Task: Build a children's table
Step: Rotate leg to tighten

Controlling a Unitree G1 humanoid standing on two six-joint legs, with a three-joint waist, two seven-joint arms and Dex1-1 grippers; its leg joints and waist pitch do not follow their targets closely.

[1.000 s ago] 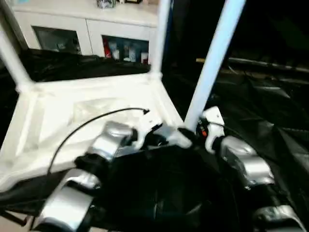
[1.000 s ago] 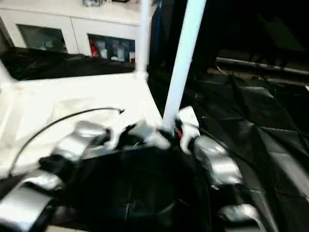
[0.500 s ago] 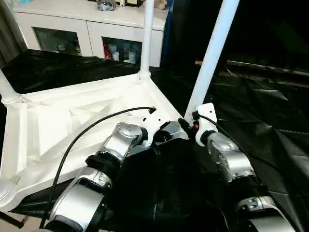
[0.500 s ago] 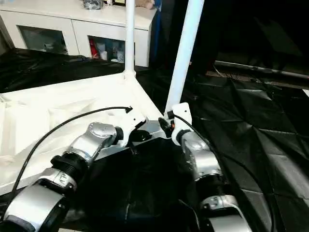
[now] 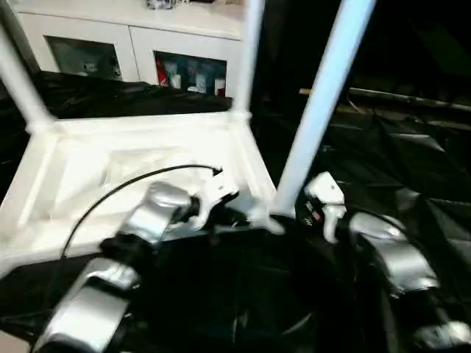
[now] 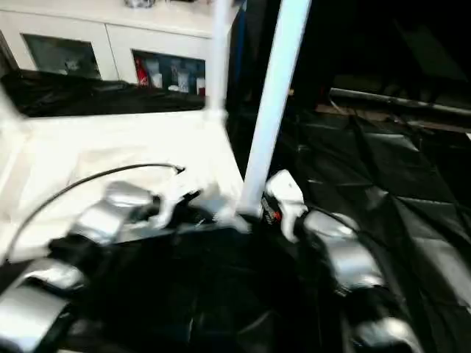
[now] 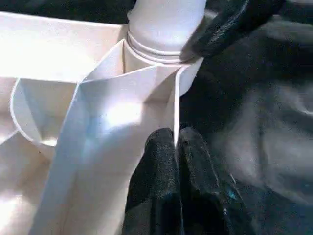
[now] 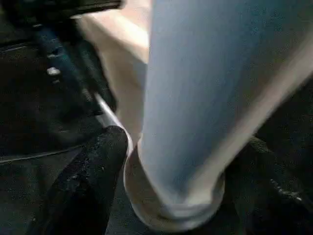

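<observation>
The children's table lies upside down: its white tabletop (image 5: 147,154) rests on black cloth with its ribbed underside up. Three white legs stand in corner sockets: one far left (image 5: 18,81), one far right (image 5: 250,44) and one at the near right corner (image 5: 316,103). My left gripper (image 7: 177,147) is shut on the thin rim wall (image 7: 175,107) right beside that near socket. My right gripper (image 8: 183,147) is open at the base of the near leg (image 8: 195,88), one black finger (image 8: 93,166) on each side of the tube. One of its fingers (image 7: 230,24) touches the leg's collar.
Black crinkled cloth (image 5: 412,162) covers the work table to the right and in front. A white cabinet (image 5: 110,44) with glass doors stands behind the table. A black cable (image 5: 132,184) arcs over my left forearm above the tabletop.
The white table has turned and shifted on the cloth. Both grippers stay at the near right corner, the left on the rim and the right at the leg's base.
</observation>
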